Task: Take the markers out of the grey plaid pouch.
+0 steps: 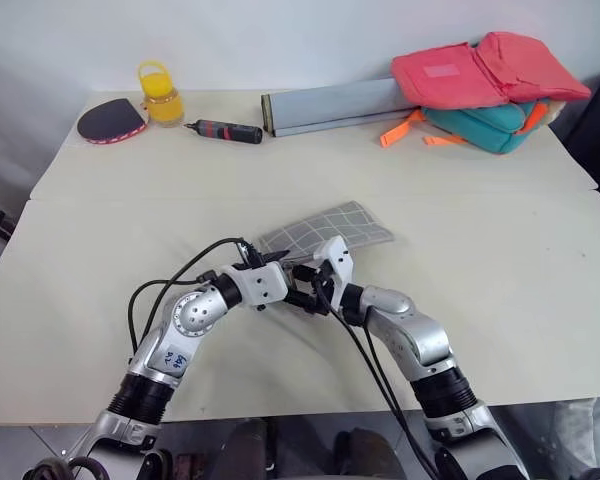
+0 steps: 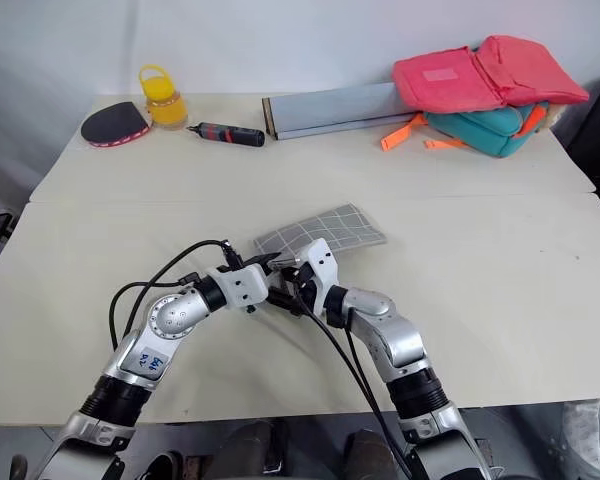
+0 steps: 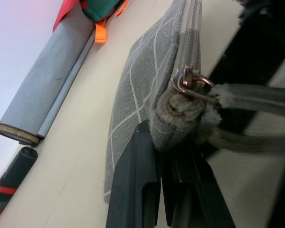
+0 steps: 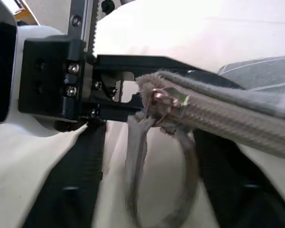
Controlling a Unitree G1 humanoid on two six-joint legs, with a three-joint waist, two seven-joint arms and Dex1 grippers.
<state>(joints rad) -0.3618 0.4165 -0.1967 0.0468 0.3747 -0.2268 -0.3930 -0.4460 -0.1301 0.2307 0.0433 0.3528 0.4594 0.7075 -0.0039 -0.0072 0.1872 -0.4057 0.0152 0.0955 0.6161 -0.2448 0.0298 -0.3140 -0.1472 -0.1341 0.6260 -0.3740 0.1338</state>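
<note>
Centrally placed: grey plaid pouch [image 1: 330, 228] on the table [image 1: 500, 280], zip closed.
Left gripper [image 3: 164, 190] is clamped on the pouch's corner; right gripper [image 4: 147, 190] stands part-open astride the grey wrist loop [image 4: 137, 180], grasping nothing.

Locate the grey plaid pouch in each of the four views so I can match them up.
Left eye view: grey plaid pouch at table centre, just beyond the two grippers.
Right eye view: same spot, centre of the table.
Left wrist view: seen edge-on, its corner clamped in the left gripper.
Right wrist view: zipped edge crossing the right half.
Shared landmark: the copper zipper pull beside the grey wrist loop.
</note>
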